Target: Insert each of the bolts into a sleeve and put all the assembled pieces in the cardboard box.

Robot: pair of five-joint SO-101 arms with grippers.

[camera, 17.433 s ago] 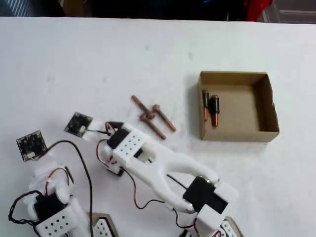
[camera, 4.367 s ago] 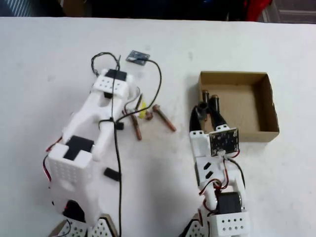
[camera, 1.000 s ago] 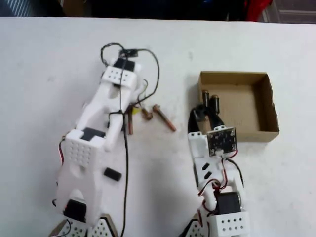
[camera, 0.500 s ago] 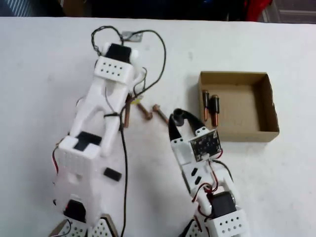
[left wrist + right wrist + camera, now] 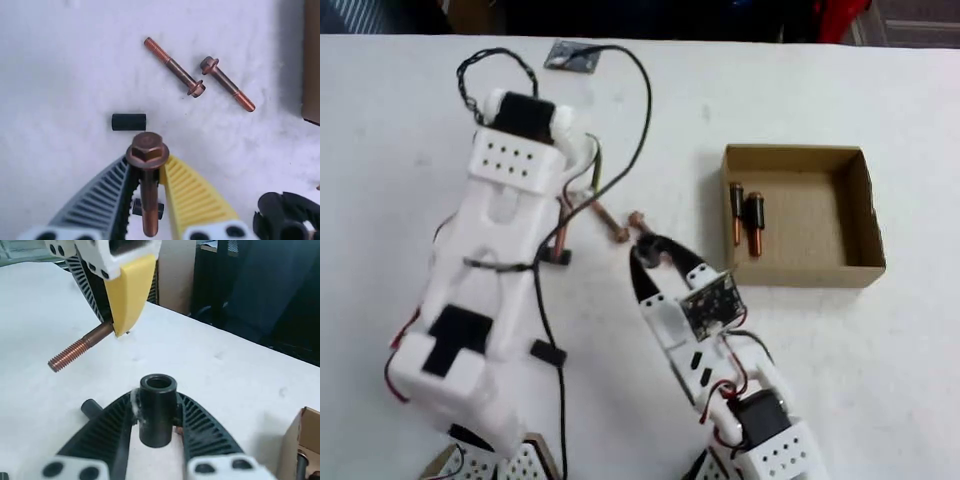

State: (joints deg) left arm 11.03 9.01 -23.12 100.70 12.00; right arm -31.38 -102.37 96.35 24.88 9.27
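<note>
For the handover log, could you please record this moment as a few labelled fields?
left gripper: shut on a bolt
right gripper: shut on a sleeve, bore facing up
assembly: bolt not yet in the sleeve
loose bolts: two, lying on the table
loose sleeve: on its side on the table
cardboard box: holds two assembled pieces

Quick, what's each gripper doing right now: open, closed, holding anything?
Left gripper: closed on a bolt.
Right gripper: closed on a sleeve.
</note>
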